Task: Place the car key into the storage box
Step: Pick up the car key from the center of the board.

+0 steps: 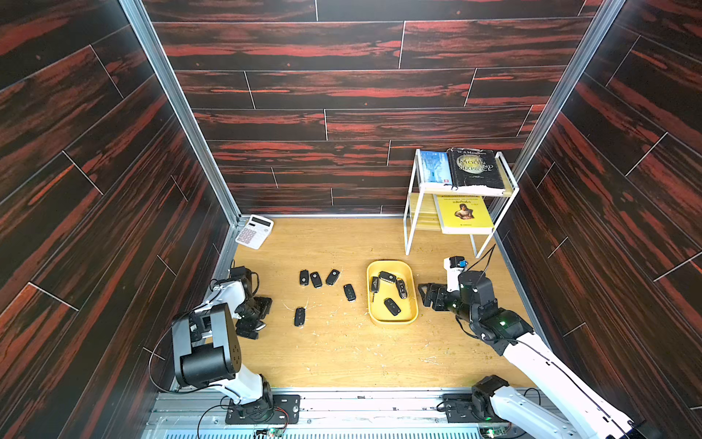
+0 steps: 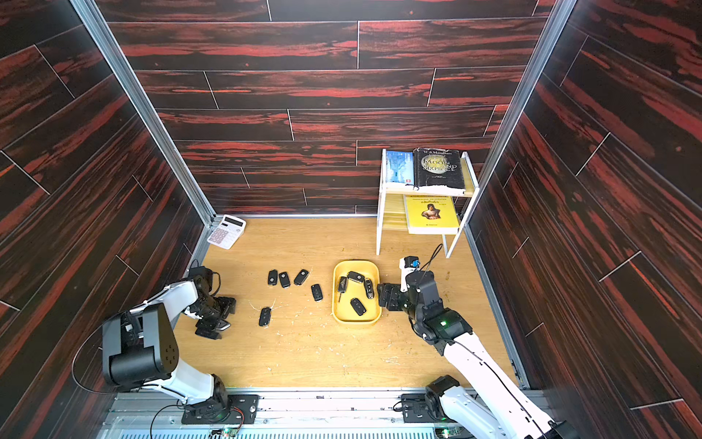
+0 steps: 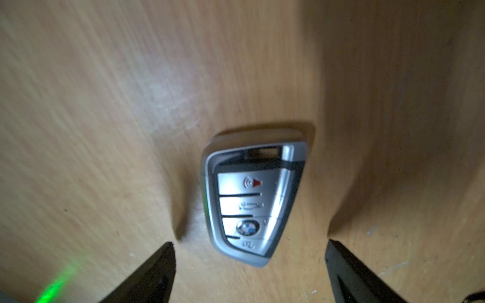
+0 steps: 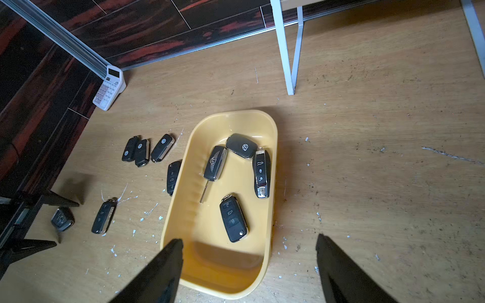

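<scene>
Left gripper (image 3: 249, 242) spread wide, nothing held. The silver car key (image 3: 253, 199) lies flat on the table (image 3: 105, 131), near end between the tips, long axis running straight ahead. Right gripper (image 1: 423, 294), also wide, hovers by the yellow tray (image 1: 393, 322), well away from this key.

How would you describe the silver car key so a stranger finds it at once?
Start on the wooden table, at the robot's left, away from the yellow storage box. There the left gripper hangs open over one car key. Unlike the black keys nearby, its face is silver, with a red alarm symbol.
</scene>
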You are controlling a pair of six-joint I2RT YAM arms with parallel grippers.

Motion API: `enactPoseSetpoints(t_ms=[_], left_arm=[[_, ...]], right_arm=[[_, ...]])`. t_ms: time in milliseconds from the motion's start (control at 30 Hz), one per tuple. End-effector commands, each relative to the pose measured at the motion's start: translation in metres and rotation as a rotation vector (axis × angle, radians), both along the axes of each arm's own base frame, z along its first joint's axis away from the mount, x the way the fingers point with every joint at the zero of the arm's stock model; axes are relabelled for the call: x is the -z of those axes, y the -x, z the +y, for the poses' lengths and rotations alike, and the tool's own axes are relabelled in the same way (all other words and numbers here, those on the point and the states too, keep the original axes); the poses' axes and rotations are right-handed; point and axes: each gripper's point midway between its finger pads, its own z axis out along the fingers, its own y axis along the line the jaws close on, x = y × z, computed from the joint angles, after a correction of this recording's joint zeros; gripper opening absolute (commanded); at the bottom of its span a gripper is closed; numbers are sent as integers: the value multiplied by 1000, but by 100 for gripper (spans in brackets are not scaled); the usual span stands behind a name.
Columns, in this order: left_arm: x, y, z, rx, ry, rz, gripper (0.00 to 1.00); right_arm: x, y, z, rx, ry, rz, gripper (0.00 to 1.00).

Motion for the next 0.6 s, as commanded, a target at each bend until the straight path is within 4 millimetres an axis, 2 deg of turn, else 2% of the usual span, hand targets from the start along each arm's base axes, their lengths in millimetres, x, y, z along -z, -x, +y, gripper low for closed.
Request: enactPoseSetpoints(t_ms=[0, 233, 367, 400, 467, 533, 567], left_arm=[[8, 6, 8, -9, -3, 15, 92], [17, 16, 21, -53, 13, 13, 91], [22, 15, 20, -32, 43, 26, 88], [23, 14, 19, -30, 47, 23, 85], [26, 13, 18, -26, 56, 19, 71], [28, 12, 17, -16, 62, 21, 65], [28, 12, 17, -12, 64, 23, 57]], right_arm=[[6, 1, -1, -4, 9, 9, 84], [6, 1, 0, -8, 8, 14, 84], [7, 1, 0, -8, 8, 14, 84], [7, 1, 0, -8, 9, 14, 84], [7, 0, 0, -6, 11, 13, 83], [7, 0, 0, -6, 11, 15, 84], [8, 0, 0, -5, 13, 16, 84]])
